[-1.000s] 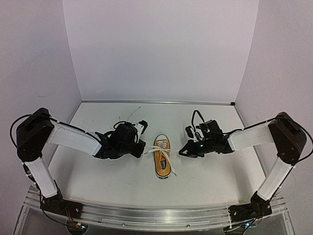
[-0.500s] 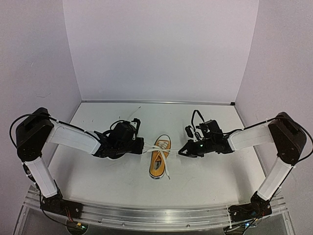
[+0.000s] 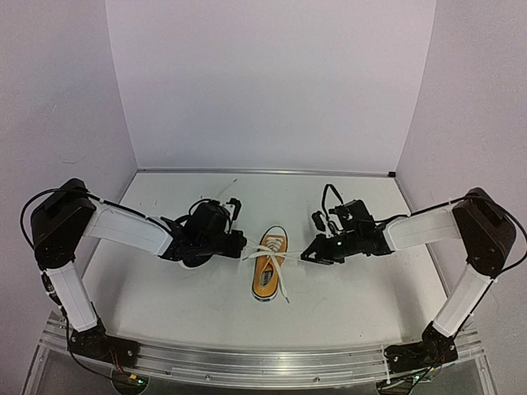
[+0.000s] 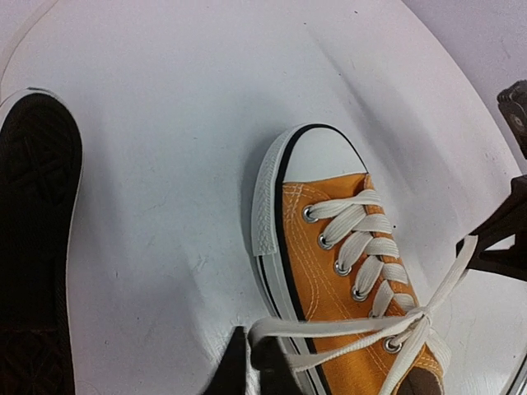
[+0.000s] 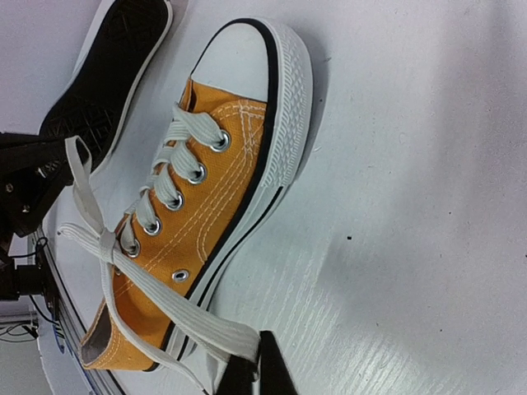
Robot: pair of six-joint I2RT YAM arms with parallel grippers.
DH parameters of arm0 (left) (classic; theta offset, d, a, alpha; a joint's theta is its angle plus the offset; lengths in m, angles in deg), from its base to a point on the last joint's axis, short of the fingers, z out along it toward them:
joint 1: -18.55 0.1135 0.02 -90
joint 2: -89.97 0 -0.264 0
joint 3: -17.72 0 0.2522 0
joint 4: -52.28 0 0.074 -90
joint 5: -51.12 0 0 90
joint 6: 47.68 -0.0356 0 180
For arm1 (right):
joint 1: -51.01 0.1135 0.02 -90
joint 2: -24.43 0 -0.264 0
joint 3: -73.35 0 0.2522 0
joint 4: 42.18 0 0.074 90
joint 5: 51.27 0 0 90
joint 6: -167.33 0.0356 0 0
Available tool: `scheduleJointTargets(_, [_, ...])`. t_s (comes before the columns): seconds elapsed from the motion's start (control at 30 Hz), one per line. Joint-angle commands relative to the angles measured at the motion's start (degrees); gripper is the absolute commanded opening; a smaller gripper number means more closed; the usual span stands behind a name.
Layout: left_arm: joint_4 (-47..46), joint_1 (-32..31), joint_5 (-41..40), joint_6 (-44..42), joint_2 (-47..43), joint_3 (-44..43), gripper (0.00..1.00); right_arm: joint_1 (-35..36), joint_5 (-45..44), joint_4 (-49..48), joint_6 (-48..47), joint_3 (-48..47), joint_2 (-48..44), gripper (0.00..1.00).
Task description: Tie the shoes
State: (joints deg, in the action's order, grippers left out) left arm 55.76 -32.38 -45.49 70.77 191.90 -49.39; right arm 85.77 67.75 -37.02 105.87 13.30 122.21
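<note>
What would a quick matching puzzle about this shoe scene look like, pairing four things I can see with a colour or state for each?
Things:
1. orange shoe
2. other shoe
3. laces
4. eyelets

Descriptions:
A. small silver metal rings
B. black sole showing
C. white, drawn out to both sides
D. standing upright, with a white toe cap

Pairs: 1-D, 2-B, 3-C, 4-A
</note>
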Motion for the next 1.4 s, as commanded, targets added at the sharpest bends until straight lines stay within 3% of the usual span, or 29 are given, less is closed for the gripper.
scheduleJointTargets(0.0, [-0.4,1.4,3.5,-5.9,-1.1,-3.0,0.25,-0.7,1.2,6.4,-2.2,-4.2,-1.8,0.20])
scheduleJointTargets(0.17, [4.8,1.0,9.5,-10.5,-1.5,-5.9,0.52,-0.6,4.2,7.5,-3.0,-6.2,-4.3,0.59])
scheduleJointTargets(0.3, [6.5,1.1,10.3,-12.4,-5.1,-5.6,0.76,0.9,6.1,11.9,-5.2,-9.8,-5.8,0.68])
scheduleJointTargets(0.4, [10.9,1.1,10.1,-14.1,-7.4,-7.5,0.85,2.0,7.2,14.1,-6.7,-12.5,-7.1,0.77])
scheduleJointTargets(0.5, [15.9,1.2,9.0,-15.0,-9.2,-10.4,0.93,3.5,8.8,16.8,-8.5,-15.7,-6.9,0.94])
scheduleJointTargets(0.57, [17.2,1.7,8.6,-14.2,-10.8,-11.0,0.99,4.4,7.8,18.4,-9.2,-17.4,-6.9,0.97])
scheduleJointTargets(0.8, [22.8,6.4,7.1,-11.5,-18.1,-11.1,1.00,4.4,-0.9,18.2,-8.4,-17.8,-13.5,0.98])
scheduleJointTargets(1.03, [25.8,27.6,13.3,-3.6,-26.1,-4.3,1.00,-3.4,-9.1,17.8,-6.8,-9.5,-23.6,0.98])
scheduleJointTargets(1.2, [28.5,29.8,7.3,-3.1,-31.1,0.0,1.00,-6.8,-10.4,16.7,-4.8,-0.9,-26.3,0.98])
scheduleJointTargets(1.37, [27.7,30.4,7.8,-0.3,-30.8,3.3,1.00,-7.0,-8.5,14.8,-2.9,1.3,-24.3,0.98])
